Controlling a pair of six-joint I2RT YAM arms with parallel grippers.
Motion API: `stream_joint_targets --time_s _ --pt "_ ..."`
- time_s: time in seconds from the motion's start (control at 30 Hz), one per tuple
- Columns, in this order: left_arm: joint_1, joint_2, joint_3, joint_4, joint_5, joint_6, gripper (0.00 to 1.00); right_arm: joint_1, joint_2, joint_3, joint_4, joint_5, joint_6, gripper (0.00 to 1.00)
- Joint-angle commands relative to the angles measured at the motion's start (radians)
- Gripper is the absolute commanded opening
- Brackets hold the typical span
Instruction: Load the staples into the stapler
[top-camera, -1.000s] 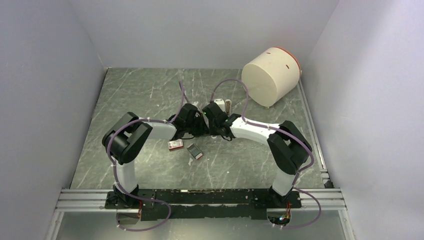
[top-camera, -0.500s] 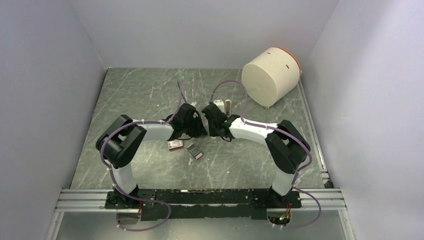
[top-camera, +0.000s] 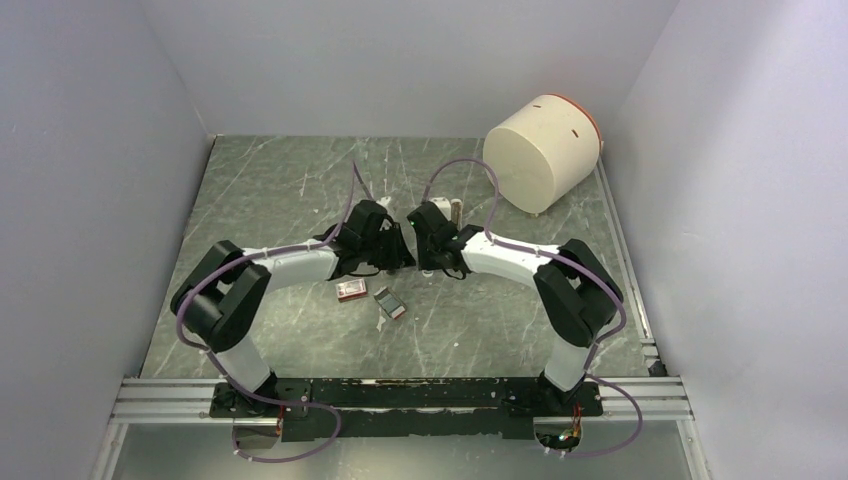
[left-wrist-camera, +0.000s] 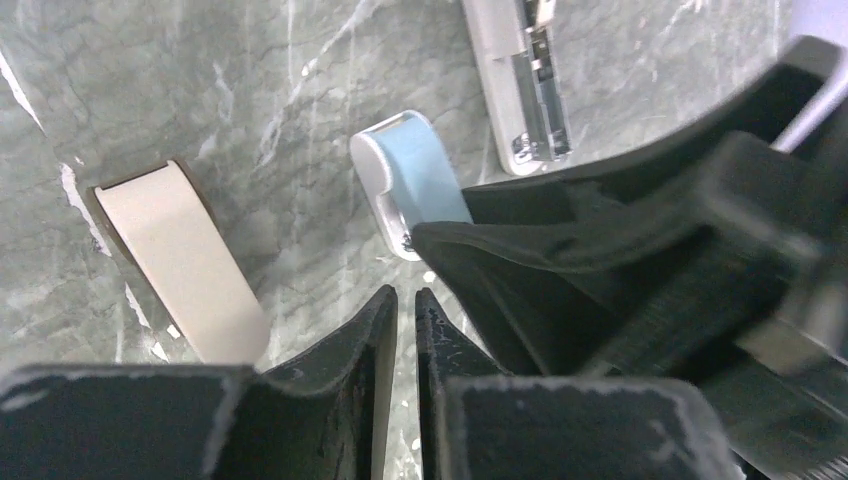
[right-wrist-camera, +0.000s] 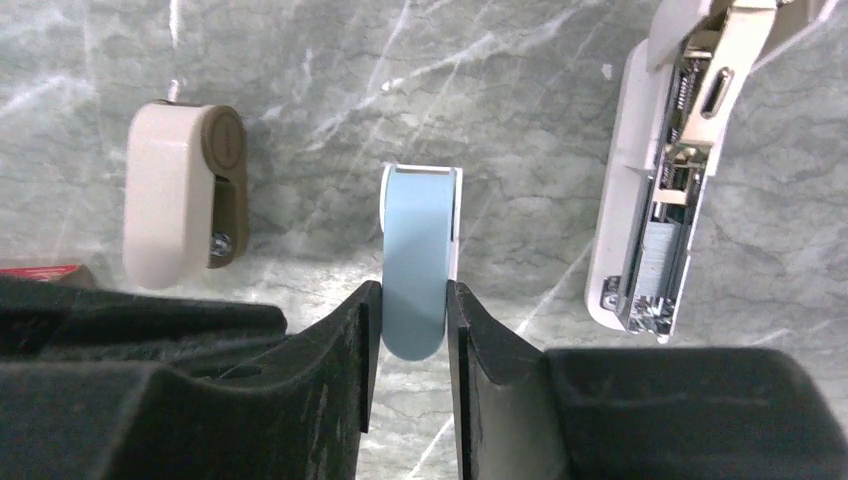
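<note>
Two conditions for loading are met: the stapler (right-wrist-camera: 640, 190) lies opened on the counter (top-camera: 280, 190) with its channel exposed, and both arms work just beside it at mid-counter. Loading proper is not yet begun. The staples (top-camera: 390, 303) lie loose on the counter just beside the little red box (top-camera: 350, 290), on the near side of both wrists and apart from the stapler.

Jaw state: the right jaws are opening on both sides of a blue-faced piece (right-wrist-camera: 418, 250). The left jaws are nearly closed, with only a thin slit between them, and grip nothing.

Next move (judgement): one arm must go to the staples, take the block by its long sides, and bring it in line with the channel. A skewed strip is likely to jam at the mouth.

View differences:
- **Top view:** it alone shows the staples and the whole red box, and a pale drum (top-camera: 543, 150) at far right.
- **Right wrist view:** it best shows the channel interior. A grey ribbed mass sits at its lower end; whether that is a strip or the pusher cannot be told.
- **Left wrist view:** it confirms the left jaws are empty. A beige piece (left-wrist-camera: 180, 260) lies just beside them.
</note>
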Motion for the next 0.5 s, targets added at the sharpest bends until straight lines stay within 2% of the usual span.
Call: stream_joint_targets --time_s 0.0,0.2,0.47 --pt "-0.004 -0.069 0.042 -0.062 -0.027 0.047 0.19 -0.014 0.002 0.038 0.002 -0.037 -0.003 0.35" --pt "-0.004 -0.121 0.036 -0.092 -0.039 0.066 0.22 -0.018 -0.031 0.076 -0.014 -0.058 -0.018 0.52" --pt "-0.004 -0.269 -0.025 -0.095 -0.07 0.061 0.31 -0.063 -0.145 0.107 -0.045 0.061 -0.062 0.6"
